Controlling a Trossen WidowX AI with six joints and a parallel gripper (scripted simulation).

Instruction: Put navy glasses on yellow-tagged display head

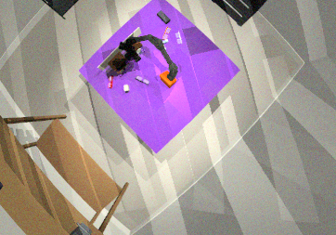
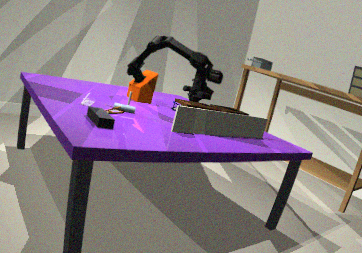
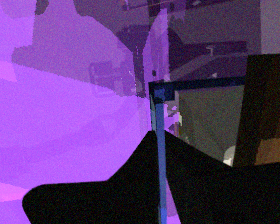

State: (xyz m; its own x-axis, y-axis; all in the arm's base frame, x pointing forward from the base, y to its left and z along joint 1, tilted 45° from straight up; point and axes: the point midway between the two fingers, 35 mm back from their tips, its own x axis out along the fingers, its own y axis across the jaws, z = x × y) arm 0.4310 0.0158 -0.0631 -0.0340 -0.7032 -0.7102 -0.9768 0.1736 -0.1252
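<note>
- The gripper (image 3: 161,165) is clamped tight on the navy glasses (image 3: 160,125); the wrist view shows a thin blue temple bar running up between the dark jaws to a hinge corner, where the frame turns off toward 3 o'clock.
- So the glasses are off the table and in the arm's grip, hanging over the near side of the purple table (image 2: 150,136), just behind the grey screen (image 2: 219,122).
- From the top view, the arm (image 1: 160,47) reaches from its orange base (image 1: 168,78) out toward 10 o'clock, ending over a brown display head (image 1: 118,63).
- I cannot tell from these views whether that head carries the yellow tag, or where the second head sits; worth confirming before lowering.
- To do this well, I'd say: keep the frame level, line the bridge up with the nose, and slide the temples back evenly past both ears.
- Holding by one temple risks the frame twisting, so descend slowly and release only once it rests straight.
</note>
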